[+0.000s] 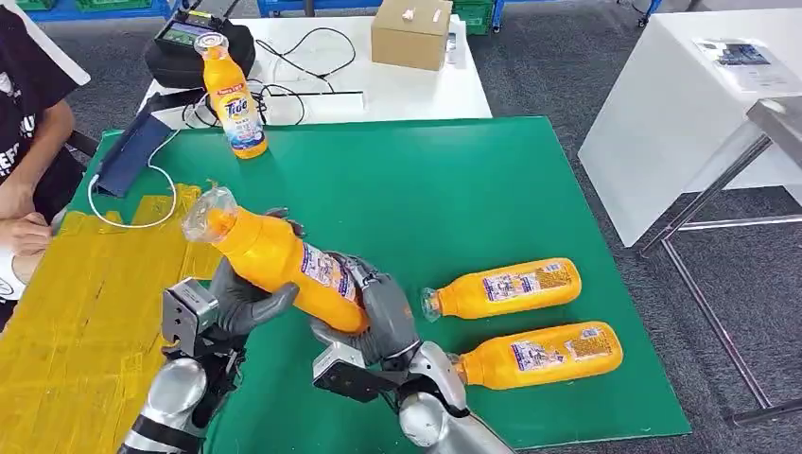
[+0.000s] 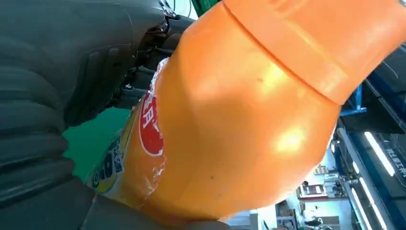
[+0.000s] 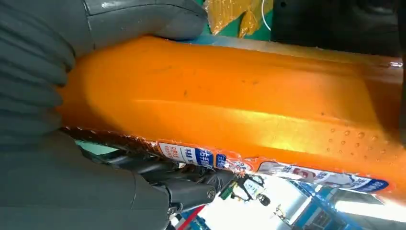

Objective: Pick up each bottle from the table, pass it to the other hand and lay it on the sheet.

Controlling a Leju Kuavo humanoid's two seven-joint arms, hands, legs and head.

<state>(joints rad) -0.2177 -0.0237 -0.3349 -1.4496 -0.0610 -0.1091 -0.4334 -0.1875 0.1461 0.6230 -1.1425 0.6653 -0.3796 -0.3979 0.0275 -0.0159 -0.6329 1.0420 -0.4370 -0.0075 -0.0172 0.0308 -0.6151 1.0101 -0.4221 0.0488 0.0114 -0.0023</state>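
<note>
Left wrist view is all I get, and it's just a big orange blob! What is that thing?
Observer: It's an orange bottle with a clear cap, tilted, cap end up, held above the green table.
Operator: Who's holding it?
Observer: Both. The left hand grips its upper half and the right hand wraps its lower end.
Operator: Are there more bottles?
Observer: Three. Two lying bottles rest on the green mat, to the robot's right, and one standing bottle is at the far edge.
Operator: Where's the sheet?
Observer: The yellow sheet lies to the robot's left, with no bottle on it.
</note>
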